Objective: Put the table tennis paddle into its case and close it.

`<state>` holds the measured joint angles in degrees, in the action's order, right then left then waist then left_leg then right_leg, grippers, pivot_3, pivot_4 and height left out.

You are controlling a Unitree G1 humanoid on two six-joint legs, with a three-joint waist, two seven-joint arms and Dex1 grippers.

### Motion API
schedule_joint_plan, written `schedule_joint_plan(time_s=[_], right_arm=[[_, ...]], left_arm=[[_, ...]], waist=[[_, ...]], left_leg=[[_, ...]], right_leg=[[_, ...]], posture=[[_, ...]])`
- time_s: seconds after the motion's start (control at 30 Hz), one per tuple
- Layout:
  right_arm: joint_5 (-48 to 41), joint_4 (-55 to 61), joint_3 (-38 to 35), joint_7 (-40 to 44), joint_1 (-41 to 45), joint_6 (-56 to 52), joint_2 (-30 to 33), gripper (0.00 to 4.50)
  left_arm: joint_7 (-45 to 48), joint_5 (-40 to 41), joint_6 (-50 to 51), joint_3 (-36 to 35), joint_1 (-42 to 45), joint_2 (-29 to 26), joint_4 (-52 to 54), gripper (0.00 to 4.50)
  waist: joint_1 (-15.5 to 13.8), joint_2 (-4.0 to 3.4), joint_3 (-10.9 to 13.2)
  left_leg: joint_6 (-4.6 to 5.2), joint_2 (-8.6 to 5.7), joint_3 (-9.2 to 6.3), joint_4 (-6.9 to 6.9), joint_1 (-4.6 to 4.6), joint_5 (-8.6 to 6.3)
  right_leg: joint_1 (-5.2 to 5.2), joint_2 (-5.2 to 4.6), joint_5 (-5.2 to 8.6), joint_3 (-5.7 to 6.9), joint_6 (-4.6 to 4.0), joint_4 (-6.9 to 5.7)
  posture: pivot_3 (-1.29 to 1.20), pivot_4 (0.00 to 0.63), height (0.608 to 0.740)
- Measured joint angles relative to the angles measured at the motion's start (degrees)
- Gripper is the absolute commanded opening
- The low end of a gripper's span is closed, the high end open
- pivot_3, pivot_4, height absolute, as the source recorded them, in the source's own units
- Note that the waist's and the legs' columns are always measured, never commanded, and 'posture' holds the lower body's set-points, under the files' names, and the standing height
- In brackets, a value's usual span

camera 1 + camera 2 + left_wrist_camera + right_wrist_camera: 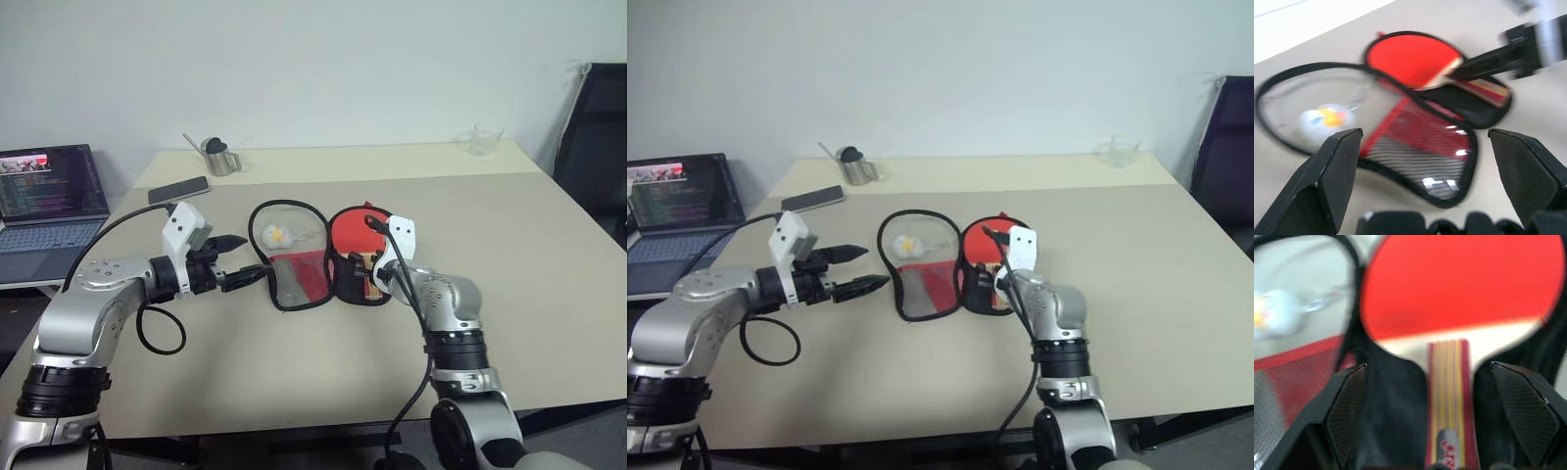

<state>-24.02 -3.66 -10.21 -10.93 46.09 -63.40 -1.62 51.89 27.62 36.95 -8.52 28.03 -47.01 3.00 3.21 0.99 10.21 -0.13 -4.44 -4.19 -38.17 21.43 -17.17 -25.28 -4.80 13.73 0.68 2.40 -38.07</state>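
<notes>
Case (pixel 304 264) lies unzipped and spread flat mid-table (pixel 509 294), two halves side by side; all places below rel. to the case. Table tennis paddle (pixel 351 235) sits on the half nearer the R arm, red blade toward the far table edge, handle toward the robot. The other half, nearer the L arm, shows a mesh pocket and the white fluffy charm (pixel 274 235) lying on its inner face.

Surroundings: phone (pixel 179 189) and metal cup (pixel 219 157) beyond the case, L side; clear glass (pixel 485 138) far off at the back R corner; laptop (pixel 49 211) on a separate surface well to the L; black chair (pixel 598 147) well to the R. None of these lies between the grippers and the case.

Left gripper (pixel 238 261) – jaws wide apart, holding nothing, tips just beside the case's L rim. Right gripper (pixel 1442 396) – fingers spread either side of the paddle handle, not clamping it.

Hard to read: in head views the R wrist covers the handle and R fingertips. R wrist view gives the handle's striped wood and red strip; the blade's upper edge is cut off there. L wrist view is blurred but shows a dark R-gripper finger at the blade-handle junction – contact cannot be judged.
</notes>
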Motion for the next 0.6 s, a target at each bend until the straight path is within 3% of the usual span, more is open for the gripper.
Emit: schedule_joint_plan(time_s=[0.17, 0.33, 0.43, 0.53, 0.6], right_arm=[[-3.41, 7.04, -1.18, 8.66, 0.64, -8.15, 13.32, 4.46], [-9.12, 14.32, 7.19, 37.78, -4.93, -4.27, 38.14, 4.46], [-11.29, 16.28, 9.72, 53.84, -10.14, 2.78, 45.08, 4.46], [-13.29, 16.35, 9.52, 63.8, -11.29, 8.41, 46.89, 4.5], [-14.3, 15.86, 8.61, 67.52, -10.57, 10.81, 47.68, 4.5]], left_arm=[[-0.92, -1.02, -0.06, 0.06, 0.57, -0.05, -5.51, 4.5], [-0.07, -5.44, -3.94, 1.45, 1.71, -1.03, -12.93, 4.5], [-0.63, -9.01, -5.8, 4.44, 3.95, 0.21, -16.41, 4.5], [-1.36, -11.53, -6.58, 7.15, 6.81, 2.64, -20.13, 3.86], [-1.24, -14.29, -7.3, 9.89, 7.28, 2.73, -21.94, 3.19]], waist=[[-0.32, 0.01, 0.0], [-0.6, 0.04, -0.01], [-0.83, 0.12, 0.01], [-0.76, 0.15, 0.03], [-0.76, 0.16, 0.03]], left_leg=[[0.01, 0.01, -0.01, 0.0, 0.03, 0.0], [0.19, 0.06, 0.01, 0.0, 0.06, -0.1], [0.24, 0.06, 0.08, -0.11, 0.04, -0.13], [0.33, 0.11, 0.09, -0.58, 0.15, -0.19], [0.34, 0.1, 0.1, -0.65, 0.13, -0.2]], right_leg=[[-0.01, 0.0, 0.0, 0.05, 0.0, 0.01], [0.07, 0.08, 0.01, 0.12, 0.02, 0.15], [0.16, 0.07, 0.0, 0.12, 0.04, 0.13], [0.15, 0.09, -0.06, 0.1, 0.08, -0.04], [0.2, 0.09, -0.16, 0.08, 0.11, -0.01]], posture=[[0.0, 0.15, 0.74], [0.0, 0.15, 0.74], [0.0, 0.15, 0.74], [0.0, 0.15, 0.74], [0.0, 0.15, 0.74]])
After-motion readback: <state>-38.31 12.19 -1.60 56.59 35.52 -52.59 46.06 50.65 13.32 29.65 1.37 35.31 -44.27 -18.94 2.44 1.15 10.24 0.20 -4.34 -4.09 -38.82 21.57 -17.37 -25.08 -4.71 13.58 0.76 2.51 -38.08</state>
